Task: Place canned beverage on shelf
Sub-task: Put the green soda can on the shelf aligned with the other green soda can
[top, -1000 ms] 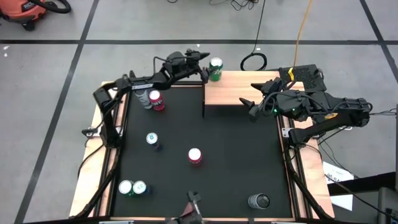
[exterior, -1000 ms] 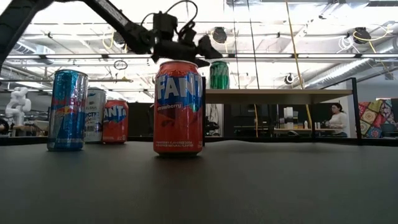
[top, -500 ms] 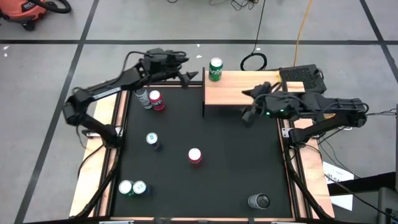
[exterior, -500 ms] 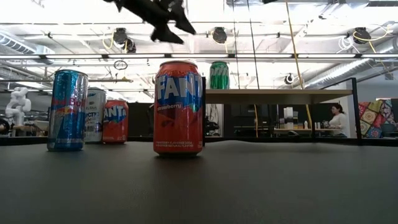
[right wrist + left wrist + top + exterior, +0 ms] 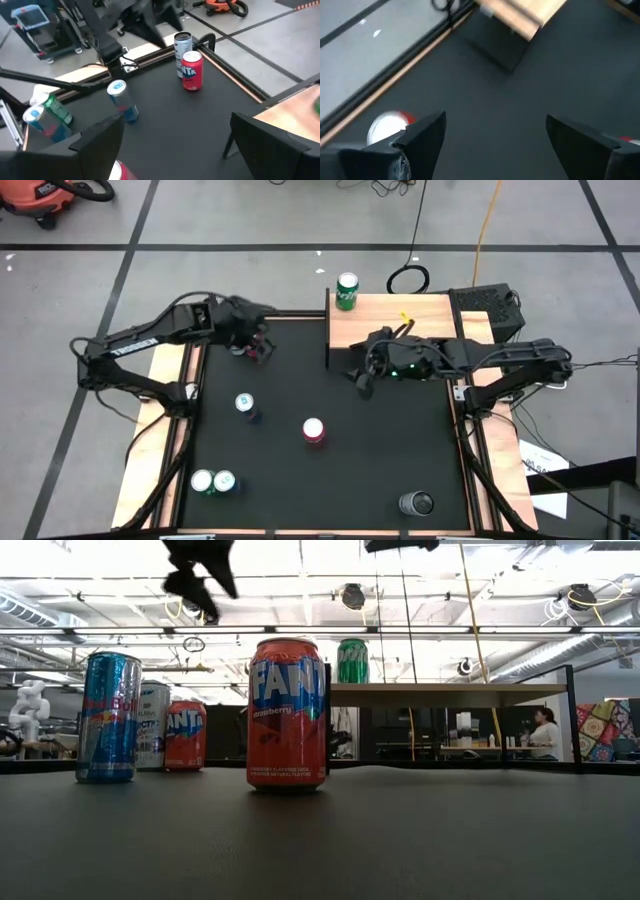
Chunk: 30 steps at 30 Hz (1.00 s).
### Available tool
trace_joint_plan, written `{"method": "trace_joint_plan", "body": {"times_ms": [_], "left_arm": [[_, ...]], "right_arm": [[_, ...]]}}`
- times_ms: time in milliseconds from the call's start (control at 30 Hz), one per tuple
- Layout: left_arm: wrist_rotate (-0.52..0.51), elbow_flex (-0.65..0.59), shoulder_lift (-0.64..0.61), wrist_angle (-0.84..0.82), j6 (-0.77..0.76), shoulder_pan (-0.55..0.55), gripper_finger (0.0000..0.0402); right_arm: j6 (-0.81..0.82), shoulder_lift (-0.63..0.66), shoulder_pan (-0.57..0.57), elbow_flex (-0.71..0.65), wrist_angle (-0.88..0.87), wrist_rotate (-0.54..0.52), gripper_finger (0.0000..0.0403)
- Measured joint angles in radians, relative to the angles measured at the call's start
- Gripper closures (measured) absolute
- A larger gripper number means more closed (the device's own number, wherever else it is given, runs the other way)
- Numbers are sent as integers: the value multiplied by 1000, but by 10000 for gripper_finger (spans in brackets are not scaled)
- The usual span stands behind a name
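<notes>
— Looking down from above: where's the beverage?
— The green can (image 5: 347, 290) stands on the shelf (image 5: 400, 323) at its far-left corner, near the edge. Left gripper (image 5: 258, 345) hangs spread, empty, over the far-left cans; right gripper (image 5: 362, 376), released, is off the shelf's near edge.
— At table level?
— Bare mat (image 5: 420, 840) lies right of the red Fanta can (image 5: 287, 712).
— Wrist views?
— Both show parted fingers, nothing between.

I'm running this in a lab: taped concrete floor (image 5: 250, 220), shop vacuum (image 5: 45, 198) upper left (orange), exposed ceiling pipes (image 5: 480, 630).
</notes>
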<state>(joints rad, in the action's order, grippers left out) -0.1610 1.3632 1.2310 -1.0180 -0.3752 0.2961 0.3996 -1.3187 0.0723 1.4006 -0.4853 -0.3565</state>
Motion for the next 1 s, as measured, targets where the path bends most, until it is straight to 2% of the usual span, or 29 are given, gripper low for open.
{"method": "trace_joint_plan", "body": {"times_ms": [333, 567, 833, 1000], "left_arm": [[-59, 0, -104, -215, -210, -348, 61], [-51, -82, -138, -229, -254, -531, 61], [-73, -184, -139, -114, -274, -641, 61], [-30, -209, -139, -73, -326, -679, 61]], "right_arm": [[190, -79, 15, 0, 43, -5, 49], [298, -156, 52, 0, 130, -7, 49], [450, -259, 157, 0, 78, -6, 50], [452, -295, 201, 0, 69, -4, 51]]}}
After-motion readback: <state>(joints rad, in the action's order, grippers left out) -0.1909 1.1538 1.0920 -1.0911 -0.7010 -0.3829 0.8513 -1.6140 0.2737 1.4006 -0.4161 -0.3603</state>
